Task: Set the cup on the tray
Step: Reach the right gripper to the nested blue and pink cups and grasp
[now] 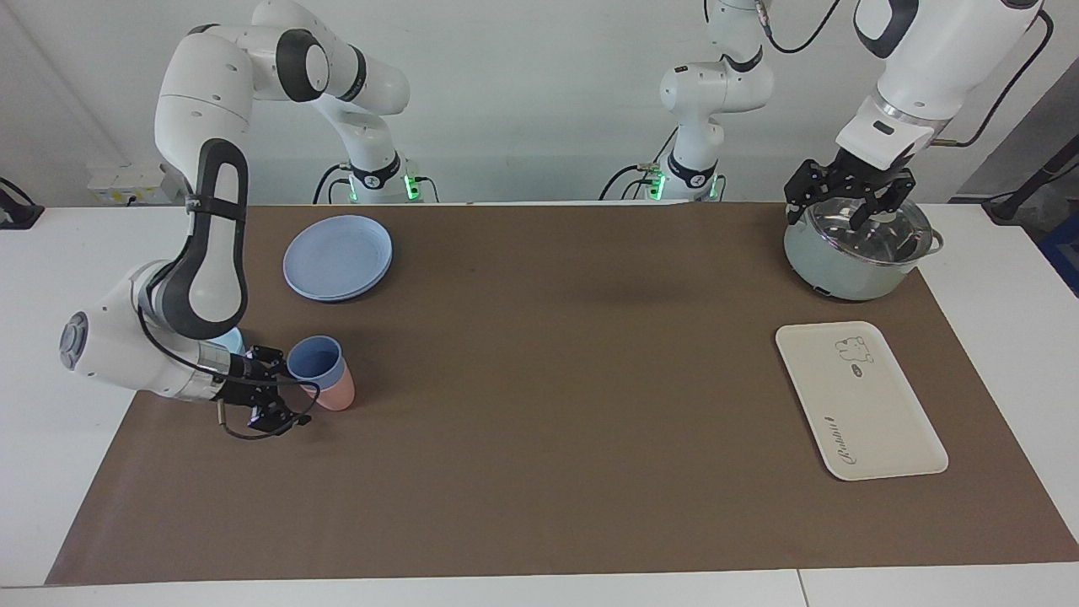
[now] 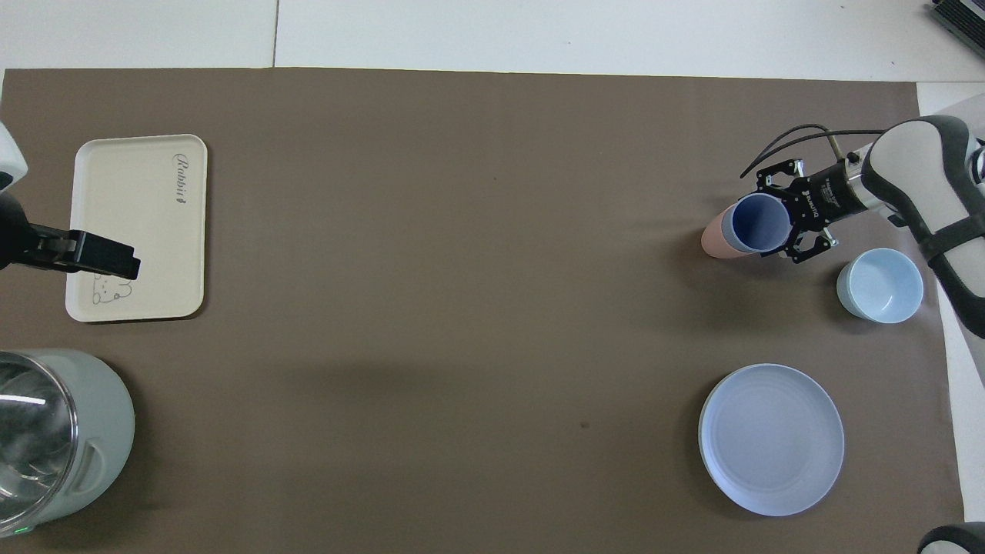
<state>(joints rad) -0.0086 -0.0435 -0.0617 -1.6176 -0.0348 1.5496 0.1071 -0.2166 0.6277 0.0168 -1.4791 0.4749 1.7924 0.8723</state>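
The blue cup point(image 1: 315, 358) stands nested in a salmon-pink tumbler point(image 1: 340, 393) toward the right arm's end of the table; it also shows in the overhead view point(image 2: 760, 223). My right gripper point(image 1: 291, 388) is low beside it, open, with its fingers spread on either side of the cup's rim point(image 2: 781, 219). The cream-white tray point(image 1: 860, 400) lies flat and bare toward the left arm's end point(image 2: 138, 223). My left gripper point(image 1: 856, 211) waits high above the tray.
A grey-green pot point(image 1: 856, 261) with a glass lid stands nearer to the robots than the tray. A light-blue bowl point(image 2: 879, 285) sits beside the stacked cups, under the right arm. A round pale-blue plate point(image 1: 337, 255) lies nearer to the robots than the cups.
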